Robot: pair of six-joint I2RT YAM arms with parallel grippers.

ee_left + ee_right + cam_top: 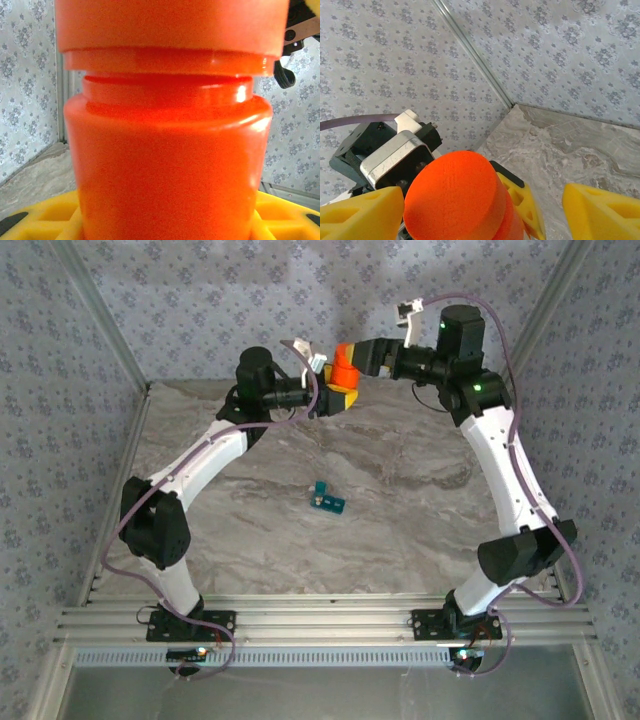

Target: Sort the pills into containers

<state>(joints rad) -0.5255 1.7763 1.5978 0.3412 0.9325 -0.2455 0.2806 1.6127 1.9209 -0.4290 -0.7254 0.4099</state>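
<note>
- The left gripper (pixel 338 393) clamps the orange bottle (pixel 346 368); a weak hold may let it twist.
- The right gripper (pixel 480 212) is open around the cap (pixel 452 192); closing off-centre, it may slip.
- The pill box (pixel 328 501) lies well apart on the table (pixel 420 520); pills may spill.

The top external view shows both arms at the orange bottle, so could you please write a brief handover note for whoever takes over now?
Left gripper: shut on the orange cylindrical plastic bottle, held off the grey marble-patterned table near the back wall.
Right gripper: open, its yellow fingers either side of the bottle's round orange cap, not clamped.
The small teal rectangular plastic pill box lies mid-table, apart from both arms.
Done: bottle lifted; cap sits on its neck.
To do: take off the cap, sort pills into the box; no pills visible.
</note>
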